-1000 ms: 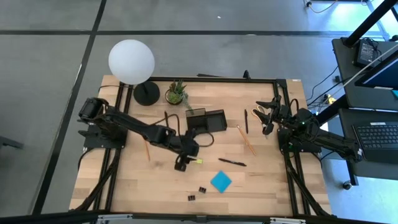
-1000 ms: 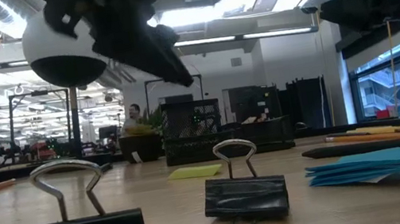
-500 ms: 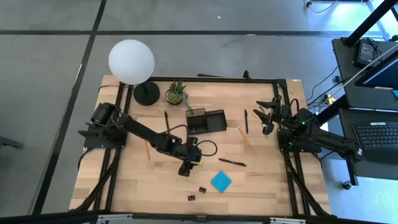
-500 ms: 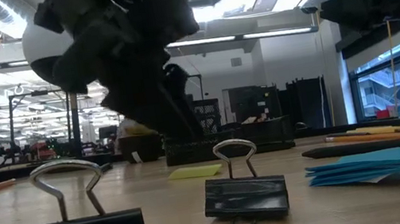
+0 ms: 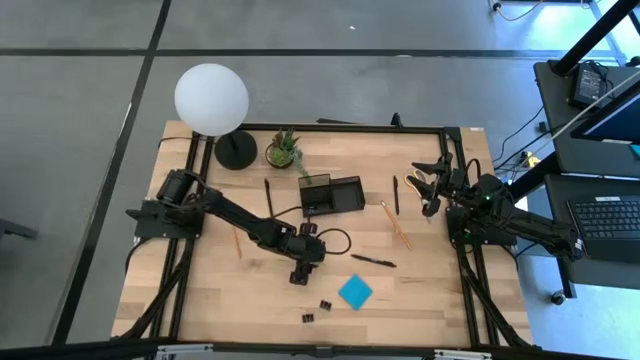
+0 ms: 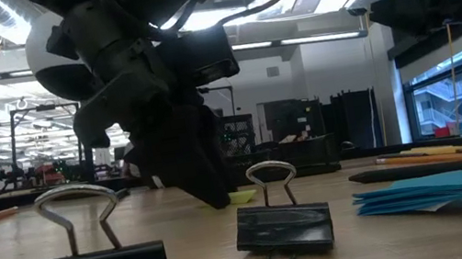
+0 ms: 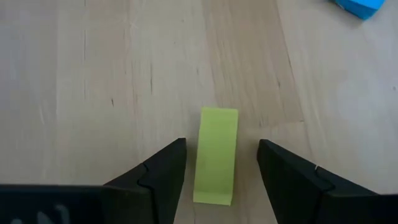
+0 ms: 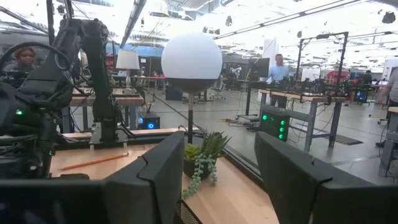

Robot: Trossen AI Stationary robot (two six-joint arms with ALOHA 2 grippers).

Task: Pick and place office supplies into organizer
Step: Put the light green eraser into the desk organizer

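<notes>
A small yellow block (image 7: 216,155) lies flat on the wooden table. My left gripper (image 7: 221,149) is low over it, open, with one finger on each side of the block and a gap showing on both sides. From above, the left gripper (image 5: 305,265) sits at the table's middle, between the black organizer (image 5: 330,195) and the blue sticky-note pad (image 5: 355,291). A black pen (image 5: 372,261) lies to its right. Two black clips (image 5: 326,304) lie near the front edge. My right gripper (image 5: 432,190) waits open at the table's right edge.
A lamp with a white globe (image 5: 211,98) and a potted plant (image 5: 283,150) stand at the far left. Orange pencils (image 5: 396,225) (image 5: 237,240) and more pens (image 5: 396,194) (image 5: 267,195) lie scattered around the organizer. Bare wood lies at the near left.
My left gripper has come down toward the table and a little toward its right edge, and has rolled slightly. It has ended with its fingers on either side of the yellow block. The block has stayed where it was.
</notes>
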